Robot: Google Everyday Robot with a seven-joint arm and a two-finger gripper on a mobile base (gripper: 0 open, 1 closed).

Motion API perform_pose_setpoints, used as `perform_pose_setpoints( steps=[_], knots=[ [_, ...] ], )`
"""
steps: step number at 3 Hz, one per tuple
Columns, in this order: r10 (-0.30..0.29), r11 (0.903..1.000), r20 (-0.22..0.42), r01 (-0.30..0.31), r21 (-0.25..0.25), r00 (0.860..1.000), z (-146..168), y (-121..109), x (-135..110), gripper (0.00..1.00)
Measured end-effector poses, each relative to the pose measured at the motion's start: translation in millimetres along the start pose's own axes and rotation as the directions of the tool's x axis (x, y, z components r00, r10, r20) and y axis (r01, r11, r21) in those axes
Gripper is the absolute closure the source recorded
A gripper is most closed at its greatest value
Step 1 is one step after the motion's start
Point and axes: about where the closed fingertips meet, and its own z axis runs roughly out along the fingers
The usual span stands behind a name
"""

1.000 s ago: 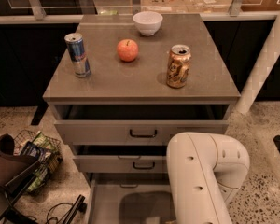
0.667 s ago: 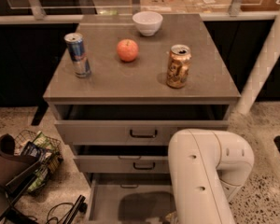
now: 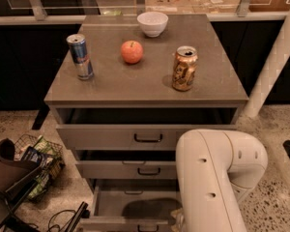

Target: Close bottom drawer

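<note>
The bottom drawer [image 3: 130, 199] of the grey cabinet [image 3: 145, 93] is pulled far out, showing its plain grey tray. Its front edge [image 3: 121, 224] with a black bar handle lies at the bottom of the view. My white arm [image 3: 217, 178] bends down at the lower right, beside the drawer's right end. My gripper is hidden below the arm and the frame edge. The middle drawer [image 3: 130, 169] and top drawer [image 3: 121, 137] stand slightly out.
On the cabinet top stand a blue can [image 3: 80, 56], an orange apple [image 3: 132, 51], a white bowl [image 3: 152, 23] and a gold can [image 3: 184, 68]. A wire basket with packets [image 3: 36, 163] and a dark object [image 3: 7, 170] lie on the floor at left. A white post [image 3: 275, 57] stands at right.
My arm's elbow has shifted slightly to the right. The bottom drawer's front edge now shows at the bottom of the view; the drawer is still open.
</note>
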Motion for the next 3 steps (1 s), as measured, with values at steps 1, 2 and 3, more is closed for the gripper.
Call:
perform_pose_setpoints(
  steps=[1, 2, 3],
  knots=[
    [0.000, 1.0000, 0.000, 0.000, 0.000, 1.000, 0.0, 0.0, 0.0, 1.00],
    [-0.012, 0.9996, 0.004, 0.012, 0.027, 1.000, -1.0, -11.5, -0.4, 1.00],
    [-0.049, 0.9908, 0.029, 0.045, 0.128, 0.998, -1.1, -53.3, -4.9, 1.00]
  ],
)
